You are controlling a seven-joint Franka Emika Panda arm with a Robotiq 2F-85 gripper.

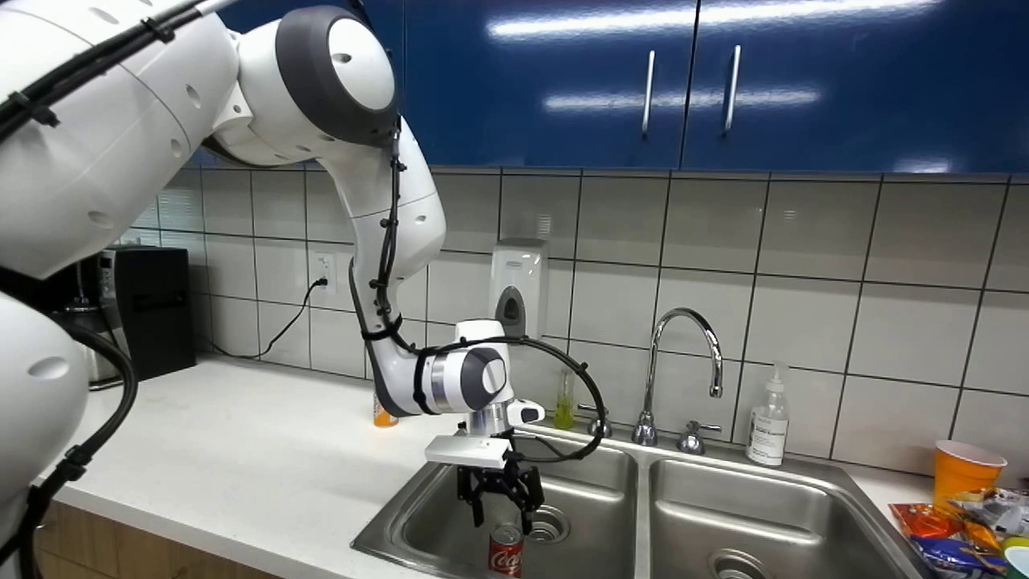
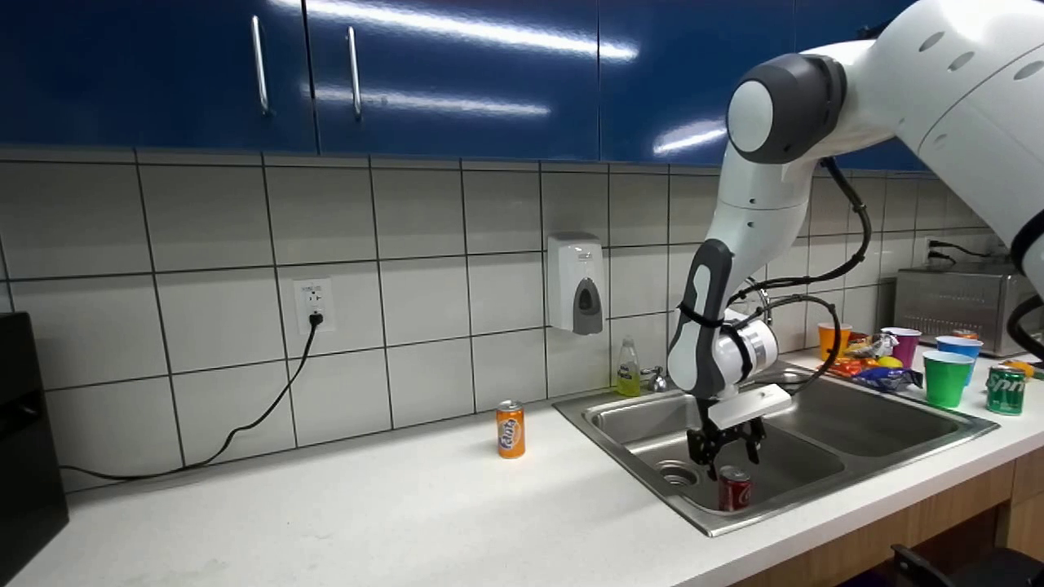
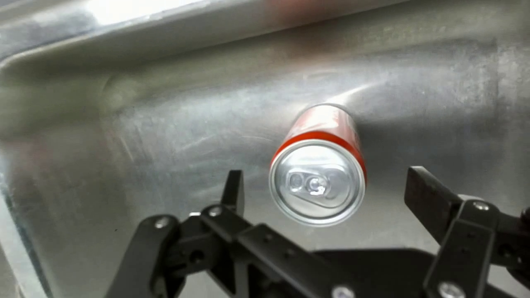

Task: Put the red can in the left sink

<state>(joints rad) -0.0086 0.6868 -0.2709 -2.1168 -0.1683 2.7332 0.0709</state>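
1. So the red can (image 3: 318,165) is down in the left sink (image 1: 595,535), standing upright on the bottom, toward the front wall of that basin. The wrist view gets you a nice look down at its silver top and pull tab.
2. Gripper (image 1: 502,521) isn't holding it, btw. The fingers (image 3: 430,203) are spread well apart, one to each side of the can in the wrist view, with a gap on both sides.
3. In both exterior views the gripper hangs just above the can, fingertips pointing down into the basin.
4. The drain (image 1: 549,524) is near the can, a bit behind it.
5. Right sink (image 1: 772,515) is just beside the left one, and the faucet (image 1: 649,386) stands behind the divider between them.
6. There's an orange can (image 2: 510,430) upright on the counter (image 1: 265,442), left of the sinks and near the tiled wall.
7. Dish soap (image 2: 628,377) sits behind the left sink, a pump bottle (image 1: 769,433) behind the right.
8. Past the right sink: orange cup (image 1: 961,474), snack bags (image 1: 953,555), green cup (image 2: 946,383), green can (image 2: 1005,390).
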